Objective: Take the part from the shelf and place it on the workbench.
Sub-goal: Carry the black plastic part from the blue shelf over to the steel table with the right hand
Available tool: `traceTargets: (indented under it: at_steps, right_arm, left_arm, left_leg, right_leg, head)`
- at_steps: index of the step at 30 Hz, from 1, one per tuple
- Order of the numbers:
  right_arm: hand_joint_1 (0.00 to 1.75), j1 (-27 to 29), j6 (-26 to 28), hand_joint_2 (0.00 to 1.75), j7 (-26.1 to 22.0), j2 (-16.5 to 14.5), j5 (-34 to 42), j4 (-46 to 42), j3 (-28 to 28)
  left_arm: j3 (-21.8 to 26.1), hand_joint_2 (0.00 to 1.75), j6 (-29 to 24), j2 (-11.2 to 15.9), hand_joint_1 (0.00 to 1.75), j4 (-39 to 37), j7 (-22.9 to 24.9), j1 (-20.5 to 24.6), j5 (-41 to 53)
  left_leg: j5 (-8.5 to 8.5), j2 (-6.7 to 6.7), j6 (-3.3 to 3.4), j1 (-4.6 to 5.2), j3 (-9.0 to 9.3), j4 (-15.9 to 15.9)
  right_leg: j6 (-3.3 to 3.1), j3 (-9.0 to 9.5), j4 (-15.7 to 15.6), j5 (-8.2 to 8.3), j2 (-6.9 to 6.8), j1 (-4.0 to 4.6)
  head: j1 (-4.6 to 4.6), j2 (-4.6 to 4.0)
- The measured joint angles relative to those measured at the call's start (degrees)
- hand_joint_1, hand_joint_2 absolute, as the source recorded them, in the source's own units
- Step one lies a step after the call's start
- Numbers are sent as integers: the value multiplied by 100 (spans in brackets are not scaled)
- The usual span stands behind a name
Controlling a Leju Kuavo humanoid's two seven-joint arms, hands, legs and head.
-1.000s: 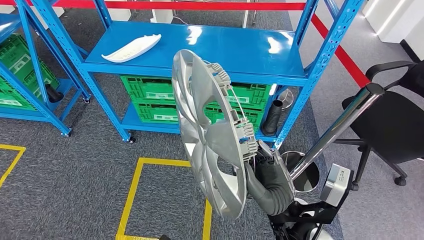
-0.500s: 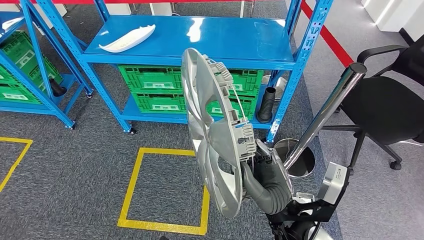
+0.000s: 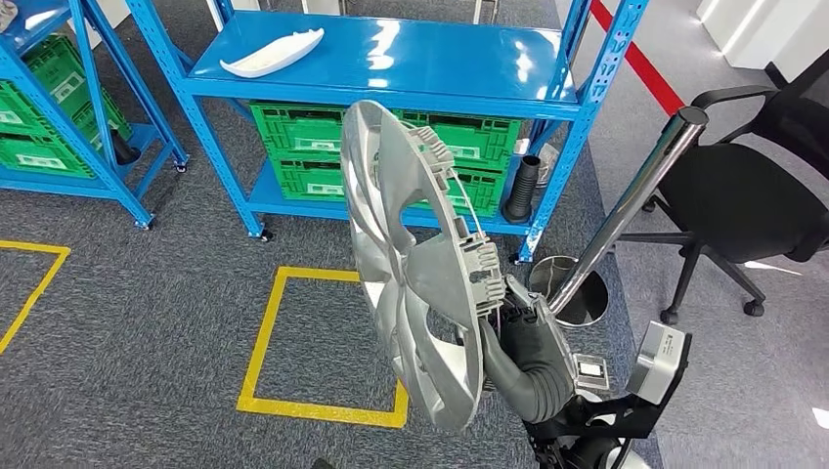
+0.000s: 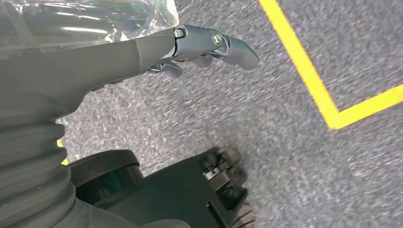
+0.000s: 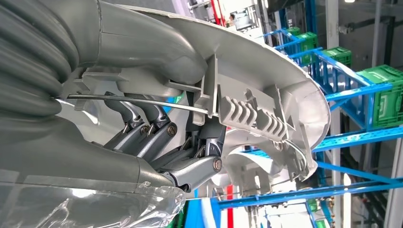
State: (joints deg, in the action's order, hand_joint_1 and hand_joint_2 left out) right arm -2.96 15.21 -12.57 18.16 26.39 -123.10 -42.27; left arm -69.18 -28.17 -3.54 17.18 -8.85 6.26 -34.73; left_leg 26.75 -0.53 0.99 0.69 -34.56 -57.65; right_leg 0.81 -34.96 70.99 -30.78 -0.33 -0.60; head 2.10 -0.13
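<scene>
Your right hand [image 3: 508, 327] grips the silver wheel cover [image 3: 415, 264], held on edge in front of the body; its wide disc blocks your view of the floor behind it. Ahead, the blue shelf [image 3: 391, 59] bars the way, with green crates [image 3: 293, 147] below and a white part [image 3: 272, 52] on its top board. To the right stand a chrome post [image 3: 631, 200] and a black office chair [image 3: 753, 195]. Open carpet with a yellow square [image 3: 293, 342] lies to the left. Your left hand [image 4: 199, 45] hangs over bare carpet.
</scene>
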Motion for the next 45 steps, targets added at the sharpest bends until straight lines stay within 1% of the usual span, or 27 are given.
traceTargets:
  at_steps: [2,4,6,7,9,11,13,14,16,17,19,21,23,25,27,28,29,30,32,34,36,37,39,40,42,43,45]
  right_arm:
    - [175,-3,0,175,-2,0,18,-1,0]
    - [175,-3,1,175,-6,0,24,-1,0]
    - [175,1,2,175,-11,-1,26,0,0]
    - [175,1,7,175,-15,-2,26,0,0]
    - [175,1,30,175,-25,-2,21,1,-1]
    - [175,4,71,175,-38,-3,4,5,-2]
    - [175,10,106,175,-51,-4,-17,20,-2]
    - [175,13,115,175,-55,-4,-23,27,-2]
    - [175,16,123,175,-57,-4,-31,34,-2]
    - [175,17,125,175,-57,-4,-34,35,-2]
    - [175,18,127,175,-56,-5,-38,37,-3]
    - [175,13,129,175,-54,-7,-38,40,-3]
    - [175,9,131,175,-51,-8,-38,43,-2]
    - [175,11,132,175,-50,-8,-38,46,-2]
    - [175,18,133,175,-49,-7,-38,58,-3]
    - [175,22,133,175,-48,-7,-38,66,-3]
    - [175,25,133,175,-47,-7,-38,73,-4]
    - [175,27,132,175,-46,-7,-38,78,-4]
    - [175,27,130,175,-46,-7,-38,83,-4]
    - [175,21,127,175,-40,-7,-38,88,-3]
    - [175,9,122,175,-29,-9,-38,90,-3]
    - [175,6,120,175,-22,-12,-38,91,-2]
    - [175,4,115,175,-14,-19,-38,93,-3]
    - [175,6,113,175,-11,-21,-38,95,-3]
    - [175,5,111,175,-9,-23,-38,99,-4]
    - [175,5,110,175,-8,-23,-38,105,-5]
    - [175,5,110,175,-4,-25,-38,116,-7]
  left_arm:
    - [0,175,-6,-3,0,1,0,0,2]
    - [0,175,-11,-5,0,2,1,1,5]
    - [0,175,-11,-6,0,1,15,-6,3]
    - [0,175,-10,-7,0,1,28,-12,-1]
    - [0,175,-9,-7,0,0,54,-18,-14]
    - [0,175,-9,-3,0,0,73,-19,-27]
    - [0,175,-9,-1,0,0,89,-24,-43]
    - [0,175,-9,0,0,0,96,-26,-48]
    - [0,175,-10,1,0,1,108,-20,-52]
    - [0,175,-10,1,0,1,111,-11,-52]
    - [0,175,-9,2,0,2,117,-2,-58]
    - [0,175,-7,3,0,2,120,-13,-68]
    - [0,175,-8,2,0,2,120,-20,-72]
    - [-1,175,-9,-2,0,2,120,-11,-73]
    - [-1,175,-9,-3,0,2,120,-11,-74]
    - [-2,175,-9,-2,0,2,120,-14,-76]
    - [-1,175,-9,-2,0,2,121,-16,-83]
    - [-2,175,-10,-3,0,3,126,-13,-92]
    - [-1,175,-15,-19,0,4,149,2,-110]
    - [-1,175,-21,-40,0,5,172,13,-119]
    - [-2,175,-29,-51,0,8,181,0,-125]
    - [-2,175,-36,-54,0,9,185,-8,-128]
    - [-2,175,-58,-51,0,9,185,-1,-132]
    - [-2,175,-66,-51,0,9,179,8,-134]
    - [-2,175,-73,-49,0,9,163,12,-148]
    - [-2,175,-73,-47,0,9,157,3,-155]
    - [-2,175,-74,-39,0,9,150,-11,-166]
  left_leg:
    - [-75,1,-38,11,-159,-80]
    - [-168,1,-99,4,-243,-108]
    - [-222,9,-171,-20,-284,-109]
    - [-148,18,-212,-30,-315,-165]
    - [235,34,-297,-57,-458,-580]
    - [631,34,-365,-92,-660,-1272]
    - [646,32,-408,-122,-647,-1550]
    - [518,21,-421,-133,-491,-1378]
    - [270,-108,-425,-127,-18,-670]
    - [211,-188,-393,-108,157,-369]
    - [238,-265,-292,-57,253,-120]
    - [212,-181,-177,-57,207,-68]
    - [164,-86,-84,-81,176,-26]
    - [127,17,-23,-83,138,-14]
    - [109,134,4,-63,106,-22]
    - [105,200,8,-52,99,-32]
    - [103,273,8,-43,95,-45]
    - [104,349,5,-38,94,-63]
    - [101,494,-21,-43,54,-108]
    - [69,619,-90,-70,-41,-144]
    - [30,721,-173,-89,-122,-151]
    - [51,671,-213,-80,-150,-172]
    - [261,418,-297,-71,-286,-460]
    - [433,274,-343,-81,-419,-768]
    - [696,163,-409,-126,-692,-1418]
    - [701,143,-432,-145,-737,-1556]
    - [429,80,-450,-167,-519,-1200]
  right_leg:
    - [-54,571,-834,-28,-3,23]
    - [-108,848,-1353,-199,-2,62]
    - [-172,826,-1440,-150,-9,66]
    - [-211,801,-1452,-103,-20,55]
    - [-265,743,-1464,-19,-63,27]
    - [-278,669,-1449,33,-118,22]
    - [-265,594,-1410,63,-197,11]
    - [-253,561,-1381,67,-242,0]
    - [-213,513,-1317,52,-331,-10]
    - [-183,496,-1294,45,-378,-4]
    - [-114,476,-1275,50,-475,17]
    - [-46,467,-1268,45,-550,16]
    - [4,382,-1084,-120,-376,-1]
    - [20,101,-466,-480,-103,-10]
    - [17,-206,194,-709,-18,-7]
    - [8,-254,287,-663,-9,-5]
    - [-10,-201,158,-501,9,-4]
    - [-37,-70,-153,-266,66,-2]
    - [-97,195,-806,76,355,-11]
    - [-123,283,-1088,125,527,-4]
    - [-148,287,-1174,122,406,-2]
    - [-173,296,-1211,133,330,-16]
    - [-218,318,-1271,163,162,-52]
    - [-229,323,-1276,165,74,-49]
    - [-235,324,-1269,158,-105,-48]
    - [-231,325,-1263,152,-189,-49]
    - [-208,332,-1246,133,-333,-54]
  head:
    - [0,0]
    - [-2,0]
    - [-1,0]
    - [-9,0]
    - [-37,0]
    - [-58,0]
    - [-60,0]
    - [-61,0]
    - [-68,0]
    - [-74,0]
    - [-70,0]
    - [-55,0]
    - [-42,0]
    - [-15,0]
    - [1,0]
    - [3,0]
    - [3,0]
    - [3,0]
    - [-8,0]
    - [-15,0]
    - [-4,0]
    - [-12,0]
    - [-59,0]
    - [-86,0]
    - [-102,0]
    - [-103,0]
    - [-104,0]
